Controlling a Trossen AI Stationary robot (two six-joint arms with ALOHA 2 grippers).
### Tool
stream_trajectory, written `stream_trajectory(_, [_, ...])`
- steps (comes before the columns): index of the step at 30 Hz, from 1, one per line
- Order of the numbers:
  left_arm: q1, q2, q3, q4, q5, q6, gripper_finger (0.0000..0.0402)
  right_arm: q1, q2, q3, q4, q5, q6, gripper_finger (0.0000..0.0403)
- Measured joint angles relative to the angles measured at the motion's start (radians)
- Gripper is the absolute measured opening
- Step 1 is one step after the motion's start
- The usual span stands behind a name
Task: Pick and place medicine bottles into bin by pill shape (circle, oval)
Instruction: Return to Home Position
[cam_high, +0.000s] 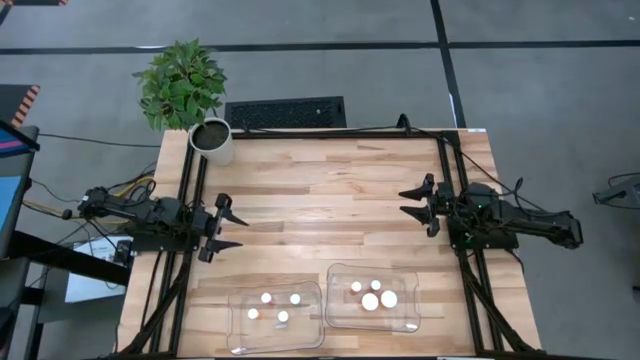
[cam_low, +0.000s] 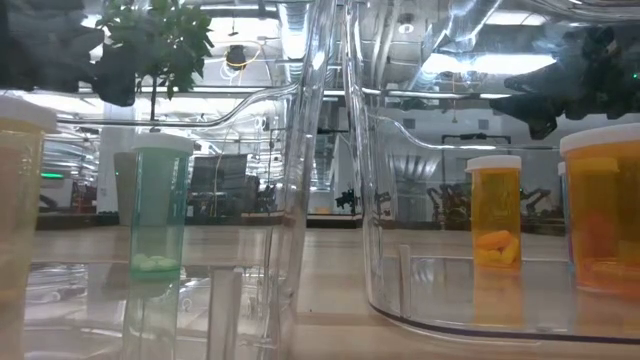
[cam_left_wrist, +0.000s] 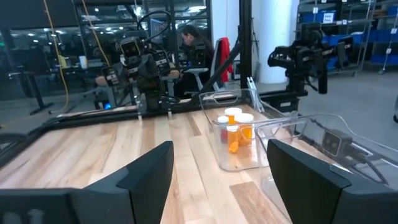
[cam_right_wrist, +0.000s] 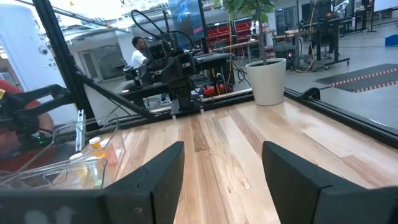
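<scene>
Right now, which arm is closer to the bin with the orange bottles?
Right, probably. The right gripper, open, sits on the same side as the bin with the orange bottles; the left gripper is farther, by the other bin.

No legible text or labels anywhere

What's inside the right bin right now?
Four white-capped bottles stand inside the right bin. From above only their caps show. The low view shows two orange bodies, one with orange capsules; the others' contents cannot be seen.
</scene>
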Motion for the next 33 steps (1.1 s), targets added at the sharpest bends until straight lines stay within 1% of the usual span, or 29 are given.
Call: stream_trajectory(33, [0.000, 0.000, 0.000, 0.000, -0.001, -0.022, 0.0253, 0.000, 0.000, 0.000, 0.000, 0.000, 0.000, 0.0225])
